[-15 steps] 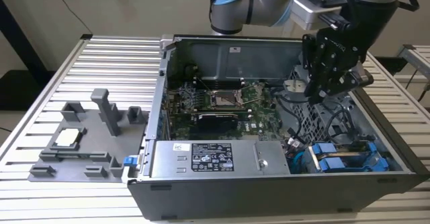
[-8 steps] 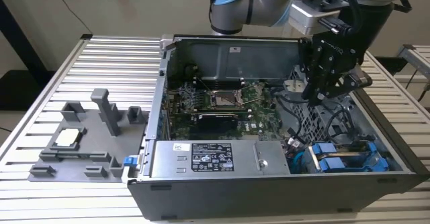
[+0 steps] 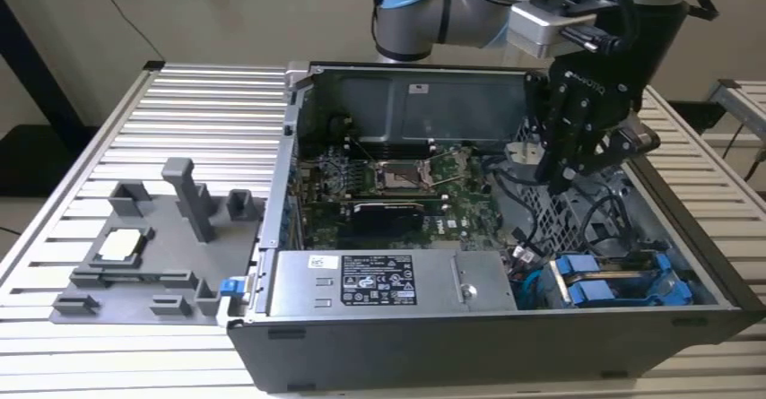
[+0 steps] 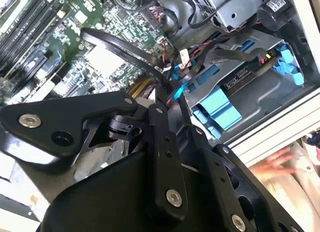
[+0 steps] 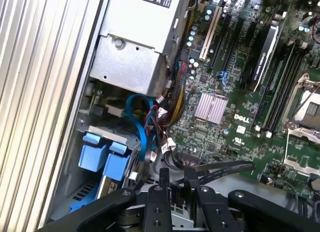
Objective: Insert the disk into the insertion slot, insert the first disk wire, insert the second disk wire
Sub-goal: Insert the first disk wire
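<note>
fingers: gripper (image 5: 178,175) looks still part open near a black flat disk wire (image 5: 225,168), which loops away from the tips over the motherboard (image 5: 220,91)

disk: blue-framed disk (image 3: 613,287) is already sitting in the insertion slot (image 4: 280,99), a bit beyond the fingertips and not touching them

step: I'd say slot part is done and this is wire one, though I can't tell which of the two wires it is

tangle: loose bundle of cables (image 5: 157,122) between fingertips and disk

needs: plug end squared to the disk's connector edge and threaded past that bundle, pretty fiddly imo
</note>
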`<action>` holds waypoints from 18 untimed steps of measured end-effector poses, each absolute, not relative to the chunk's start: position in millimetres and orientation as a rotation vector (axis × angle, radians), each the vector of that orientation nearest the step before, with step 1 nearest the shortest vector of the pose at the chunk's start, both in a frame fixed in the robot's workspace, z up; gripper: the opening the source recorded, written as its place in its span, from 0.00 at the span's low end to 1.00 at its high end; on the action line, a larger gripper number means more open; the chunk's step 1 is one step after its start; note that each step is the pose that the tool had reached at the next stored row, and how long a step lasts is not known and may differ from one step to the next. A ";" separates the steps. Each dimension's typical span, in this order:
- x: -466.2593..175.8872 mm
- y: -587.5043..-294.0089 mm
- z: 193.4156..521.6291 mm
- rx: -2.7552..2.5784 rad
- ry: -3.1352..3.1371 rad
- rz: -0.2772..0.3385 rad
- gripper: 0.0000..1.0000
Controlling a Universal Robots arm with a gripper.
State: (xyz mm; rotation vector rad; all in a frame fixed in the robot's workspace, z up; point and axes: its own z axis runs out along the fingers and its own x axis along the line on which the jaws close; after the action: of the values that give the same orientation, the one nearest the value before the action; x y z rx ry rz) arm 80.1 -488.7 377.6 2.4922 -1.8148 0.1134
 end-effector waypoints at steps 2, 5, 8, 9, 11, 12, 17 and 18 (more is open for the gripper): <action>80.1 -486.5 377.2 2.483 -1.808 0.129 0.27; 80.0 -483.1 376.3 2.465 -1.793 0.167 0.27; 79.6 -479.9 375.5 2.466 -1.795 0.185 0.27; 79.4 -478.5 375.4 2.467 -1.796 0.190 0.27; 79.4 -477.0 375.4 2.467 -1.796 0.192 0.27; 79.4 -476.7 375.3 2.468 -1.796 0.192 0.27; 79.1 -474.2 375.3 2.467 -1.796 0.192 0.24; 79.0 -474.2 375.3 2.467 -1.796 0.192 0.24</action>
State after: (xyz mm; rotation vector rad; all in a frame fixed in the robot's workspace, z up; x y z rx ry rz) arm 79.0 -474.2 375.3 2.4672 -1.7962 0.1921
